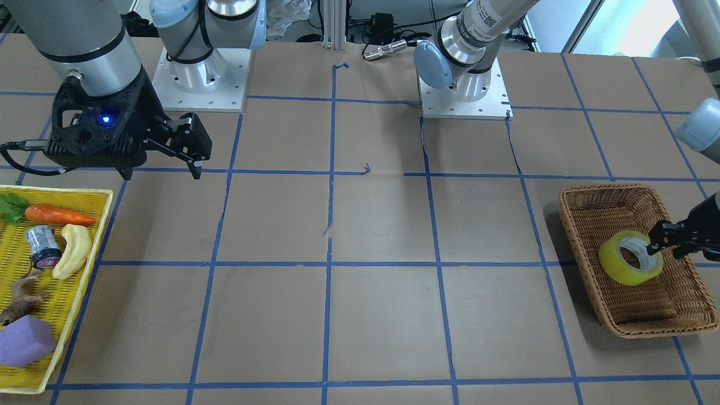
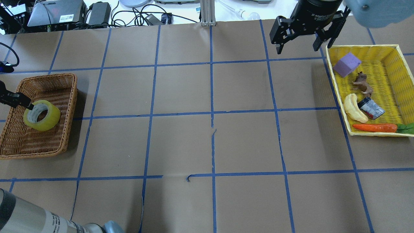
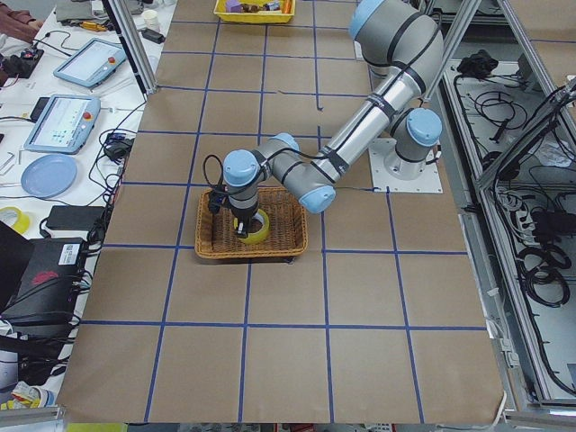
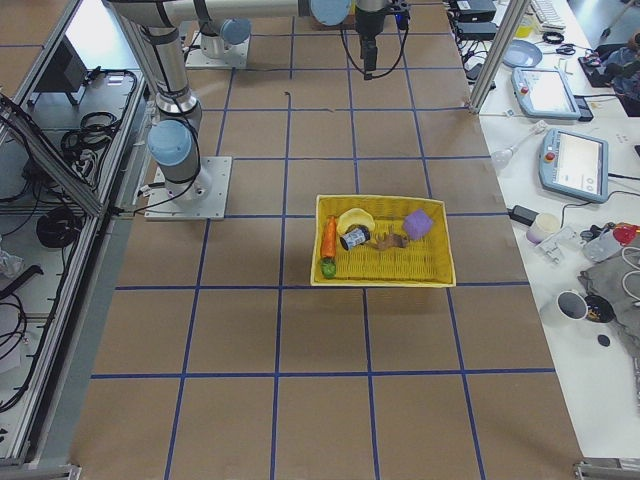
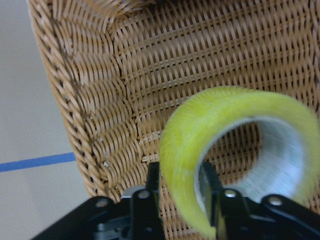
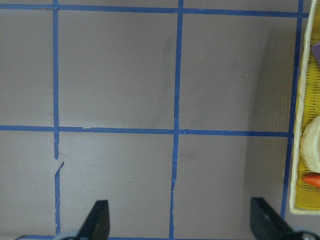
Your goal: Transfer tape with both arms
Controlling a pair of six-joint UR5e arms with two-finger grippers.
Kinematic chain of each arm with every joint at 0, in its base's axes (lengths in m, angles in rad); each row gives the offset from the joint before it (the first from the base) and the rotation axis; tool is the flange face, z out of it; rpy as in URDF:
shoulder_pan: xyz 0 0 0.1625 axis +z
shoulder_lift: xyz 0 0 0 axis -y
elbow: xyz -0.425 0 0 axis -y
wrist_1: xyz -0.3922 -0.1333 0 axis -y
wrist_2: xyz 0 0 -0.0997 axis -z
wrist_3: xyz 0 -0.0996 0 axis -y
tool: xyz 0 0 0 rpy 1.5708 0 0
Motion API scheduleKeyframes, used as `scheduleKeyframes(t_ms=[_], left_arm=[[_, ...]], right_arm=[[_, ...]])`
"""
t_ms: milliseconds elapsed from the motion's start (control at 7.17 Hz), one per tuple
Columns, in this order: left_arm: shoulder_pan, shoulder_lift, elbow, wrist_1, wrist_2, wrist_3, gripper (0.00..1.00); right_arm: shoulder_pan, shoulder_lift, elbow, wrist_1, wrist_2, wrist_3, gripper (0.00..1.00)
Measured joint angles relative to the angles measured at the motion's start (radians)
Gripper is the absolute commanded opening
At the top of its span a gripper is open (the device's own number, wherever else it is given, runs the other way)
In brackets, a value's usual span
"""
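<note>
The yellow tape roll (image 1: 619, 261) lies flat inside the brown wicker basket (image 1: 590, 194). My left gripper (image 1: 655, 247) is opening around the roll's wall, one finger inside the whitish core and one outside. The overhead view shows the tape (image 2: 48, 118), the left gripper (image 2: 29, 105) and the basket (image 2: 48, 76) at the left. The left wrist view shows the tape (image 5: 200, 130) between the black fingers (image 5: 152, 180). My right gripper (image 2: 298, 48) is open and empty, hovering above the table beside the yellow basket (image 2: 362, 47); it also shows in the front view (image 1: 162, 171).
The yellow basket (image 1: 56, 192) holds a carrot (image 1: 59, 215), a pale banana toy (image 1: 73, 250), a small can (image 1: 42, 246), a brown animal figure (image 1: 22, 298) and a purple block (image 1: 25, 340). Blue tape grid lines cross the brown table. Arm bases stand at the robot's edge.
</note>
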Motion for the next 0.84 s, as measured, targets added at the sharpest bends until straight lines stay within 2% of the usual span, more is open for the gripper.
scheduleKeyframes(t_ms=[419, 837], left_arm=[[-0.062, 0.1, 0.044, -0.081, -0.013, -0.106, 1.0], [-0.252, 0.279, 0.093, -0.37, -0.01, -0.368, 1.0]], right_arm=[[0.0, 0.0, 0.0, 0.0, -0.001, 0.0, 1.0], [0.0, 0.0, 0.0, 0.0, -0.001, 0.0, 1.0]])
